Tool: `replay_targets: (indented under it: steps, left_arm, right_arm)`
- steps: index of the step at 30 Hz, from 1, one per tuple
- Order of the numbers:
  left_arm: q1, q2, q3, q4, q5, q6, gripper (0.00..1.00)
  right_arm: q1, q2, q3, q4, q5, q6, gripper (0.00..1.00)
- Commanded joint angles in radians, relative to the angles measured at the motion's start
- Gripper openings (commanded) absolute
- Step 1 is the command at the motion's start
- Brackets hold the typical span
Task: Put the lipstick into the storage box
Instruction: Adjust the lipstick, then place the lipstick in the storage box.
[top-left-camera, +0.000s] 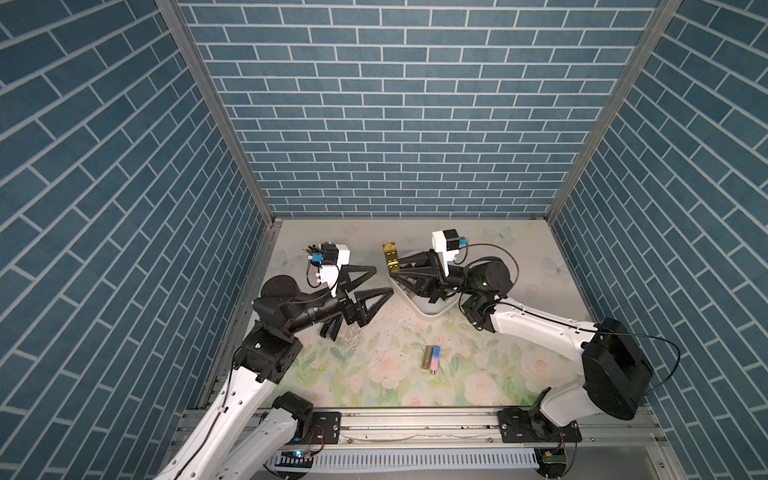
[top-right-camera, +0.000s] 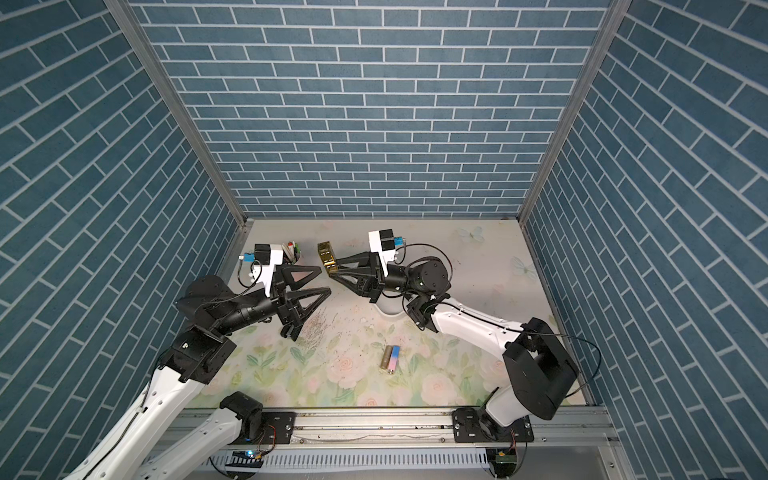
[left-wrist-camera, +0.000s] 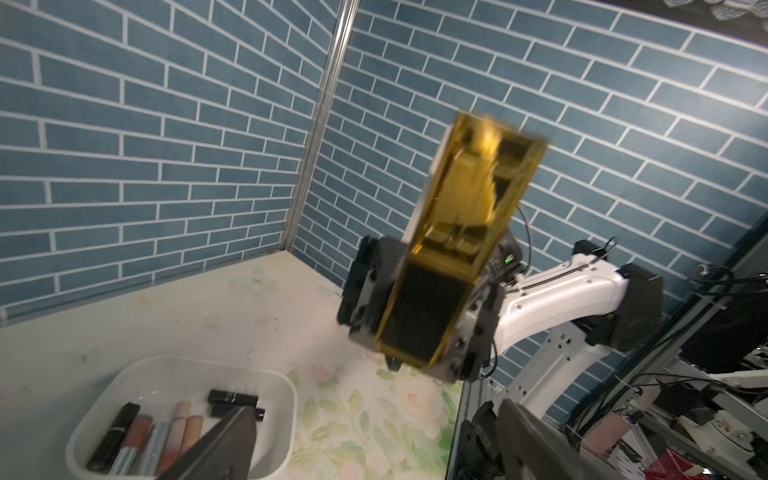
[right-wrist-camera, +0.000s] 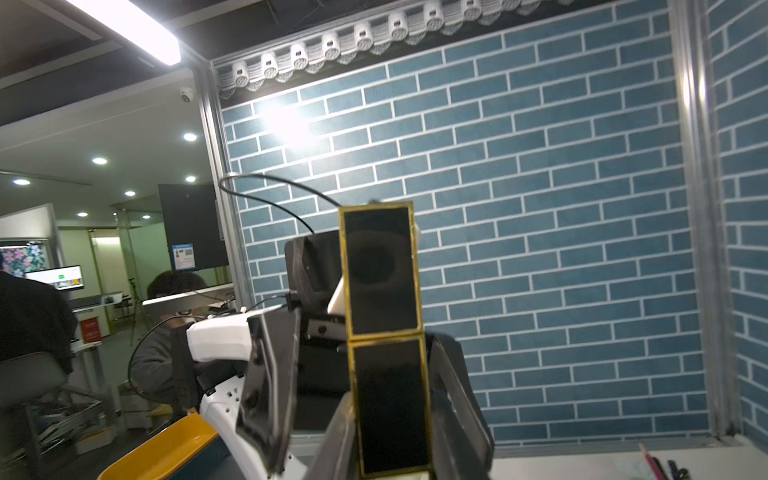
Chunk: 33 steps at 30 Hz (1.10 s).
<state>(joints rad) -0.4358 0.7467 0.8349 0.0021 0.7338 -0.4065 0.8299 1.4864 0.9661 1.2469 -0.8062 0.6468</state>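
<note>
Right gripper (top-left-camera: 395, 268): jaws clamped on the gold lipstick (top-left-camera: 390, 254), held high by the far-left edge of the storage box (top-left-camera: 432, 312).
Left gripper (top-left-camera: 384, 281): jaws apart, empty, just left.
Advice: centre over the box, lower, then release.
Mat: two lipsticks (top-left-camera: 431, 358) lie nearer.

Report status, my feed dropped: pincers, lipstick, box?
Left pincer open, empty. Right pincer shut on gold lipstick, aloft by storage box. Two lipsticks loose on mat. Nothing seen in the way.
</note>
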Motion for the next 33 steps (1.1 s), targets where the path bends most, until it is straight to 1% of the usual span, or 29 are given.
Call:
replay_targets:
  steps: [1,3,5,8,10,12,14,16,18,20,27,33]
  left_arm:
    - [-0.004,-0.003,0.044,-0.041,-0.015,0.012,1.00]
    - [-0.004,-0.009,0.051,-0.039,-0.022,0.011,1.00]
    - [-0.004,-0.018,0.059,-0.056,-0.040,0.018,1.00]
    - [-0.004,-0.042,0.055,-0.103,-0.101,0.044,0.99]
    - [-0.004,-0.057,0.046,-0.147,-0.172,0.060,1.00]
    - [-0.003,-0.070,0.028,-0.175,-0.261,0.061,1.00]
    - [-0.002,-0.065,0.007,-0.195,-0.328,0.061,1.00]
    - [-0.004,-0.052,-0.013,-0.206,-0.376,0.057,1.00]
    - [-0.003,-0.037,-0.029,-0.216,-0.408,0.047,1.00]
    - [-0.003,-0.029,-0.038,-0.226,-0.433,0.039,1.00]
    - [-0.002,-0.046,-0.066,-0.242,-0.436,0.041,0.99]
    - [-0.001,-0.044,-0.087,-0.236,-0.429,0.045,1.00]
  right_arm:
    - [-0.006,-0.045,-0.032,-0.027,0.059,-0.060,0.00]
    - [-0.017,-0.073,-0.059,-0.085,0.086,-0.081,0.00]
    - [-0.038,-0.119,-0.084,-0.227,0.139,-0.130,0.00]
    - [-0.062,-0.204,-0.087,-0.637,0.302,-0.303,0.00]
    - [-0.071,-0.231,-0.053,-0.939,0.449,-0.439,0.00]
    - [-0.073,-0.226,-0.014,-1.153,0.563,-0.545,0.00]
    - [-0.074,-0.211,0.003,-1.272,0.655,-0.623,0.00]
    - [-0.080,-0.175,0.025,-1.359,0.712,-0.688,0.00]
    - [-0.089,-0.106,0.063,-1.438,0.777,-0.748,0.00]
    - [-0.101,-0.039,0.100,-1.485,0.806,-0.770,0.00]
    - [-0.139,0.174,0.184,-1.558,0.845,-0.854,0.00]
    - [-0.140,0.289,0.258,-1.633,0.823,-0.878,0.00]
